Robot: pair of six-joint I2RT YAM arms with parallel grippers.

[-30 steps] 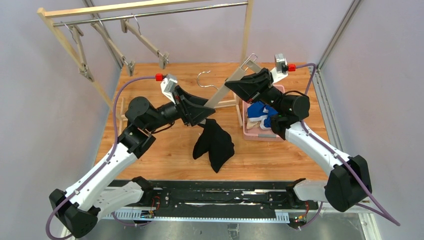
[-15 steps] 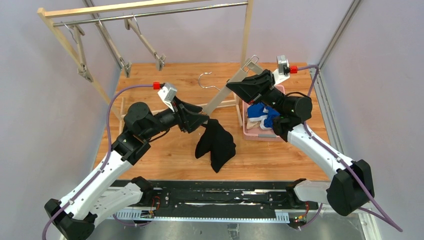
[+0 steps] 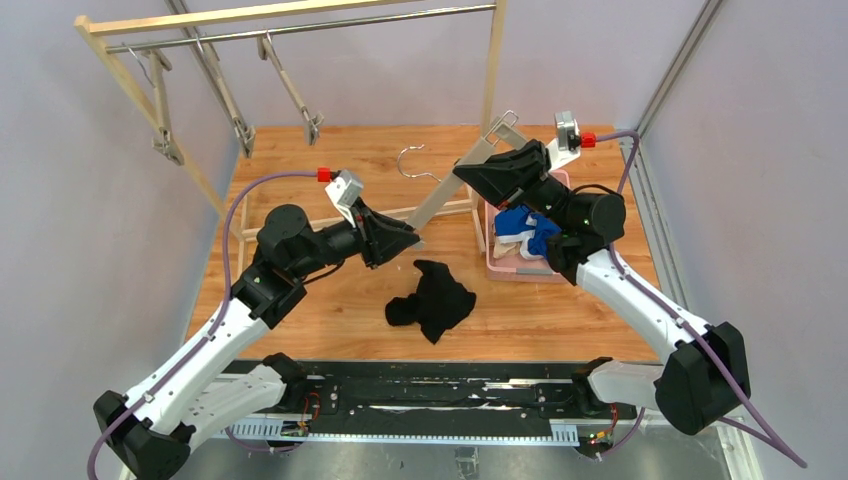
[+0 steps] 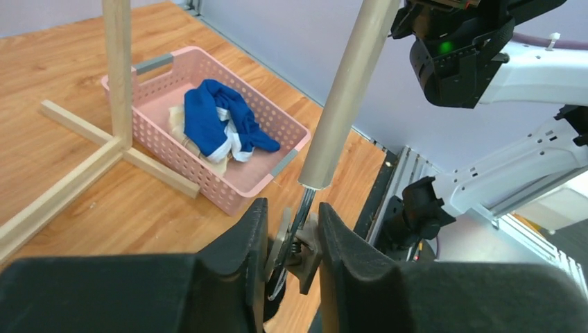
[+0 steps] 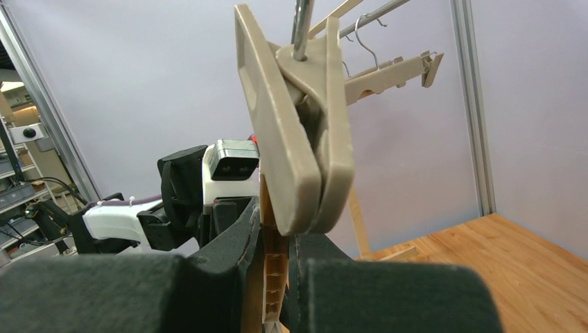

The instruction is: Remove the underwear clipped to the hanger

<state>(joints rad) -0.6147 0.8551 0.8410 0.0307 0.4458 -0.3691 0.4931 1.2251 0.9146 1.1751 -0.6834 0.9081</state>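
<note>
A: Where is the black underwear [image 3: 437, 298]?
B: Crumpled on the table [image 3: 330, 160], near the left gripper [image 4: 292, 225] but apart from it, and free of the hanger [image 3: 447, 190]. Its folds hide its shape.
A: And the other two?
B: In the pink basket [image 4: 182, 163] — the blue underwear [image 4: 218, 121] is on top, with the cream underwear [image 4: 182, 119] mostly buried beneath it. No lettering can be read.
A: The fingers?
B: The left pair presses the lower clip [image 4: 295, 246] from either side; its tip is hidden behind them. The right gripper [image 5: 275, 243] pinches the hanger's bar just under the upper clip [image 5: 305, 139], which blocks much of that view.
A: The hook [image 3: 506, 117]?
B: Cut off in both wrist views — only a thin wire from above.
</note>
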